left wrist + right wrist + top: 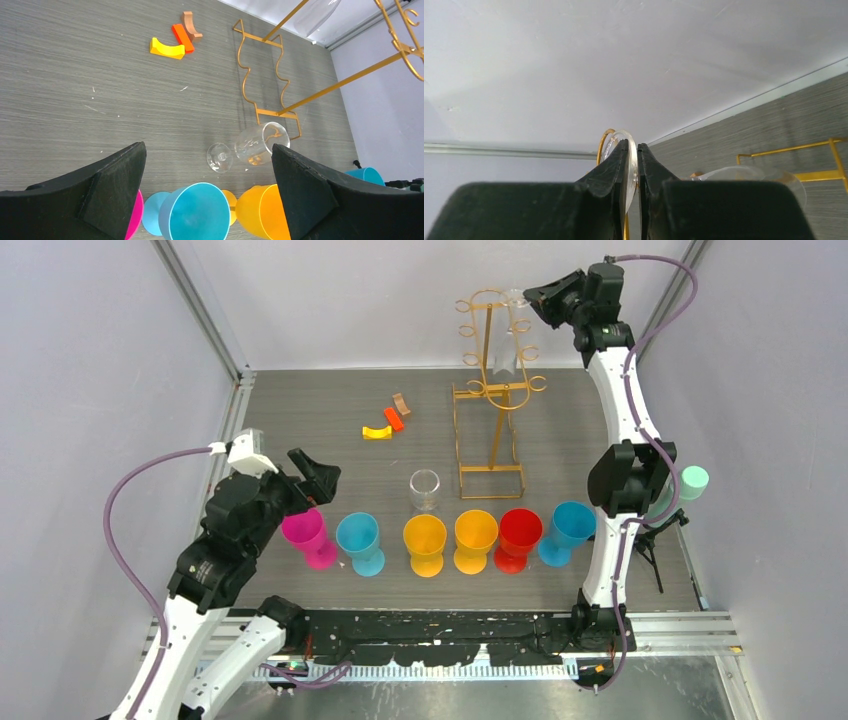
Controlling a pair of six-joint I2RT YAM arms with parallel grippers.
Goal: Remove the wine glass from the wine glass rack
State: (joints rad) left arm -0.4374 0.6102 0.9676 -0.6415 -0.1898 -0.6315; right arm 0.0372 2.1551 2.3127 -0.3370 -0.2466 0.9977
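— Tabletop [330, 420] first: grey and wood-grained. What stands tallest on it?

— The wine glass rack [497, 390], thin gold wire with curled hooks. It stands toward the rear, right of centre, with its rectangular base flat on the tabletop.

— And the two arms?

— The right claw [633, 147] is up at the rack's top. Its jaws are drawn almost together on the clear round foot of the wine glass [506, 352]. The left claw [208, 147] hovers high at the near left, by the pink goblet [308, 530], jaws spread wide and holding nothing.

— Where does the wine glass sit?

— High on the rack, hanging bowl-down between the hooks, with its foot pinched in the right claw.

— What lines the front?

— A row of six coloured goblets [476, 533], the pink one at its left end. Behind the row a second clear glass [425, 490] stands just beside the rack's base.

— Anything smaller?

— Three blocks [394, 420], yellow, orange and tan, are bunched together left of the rack.
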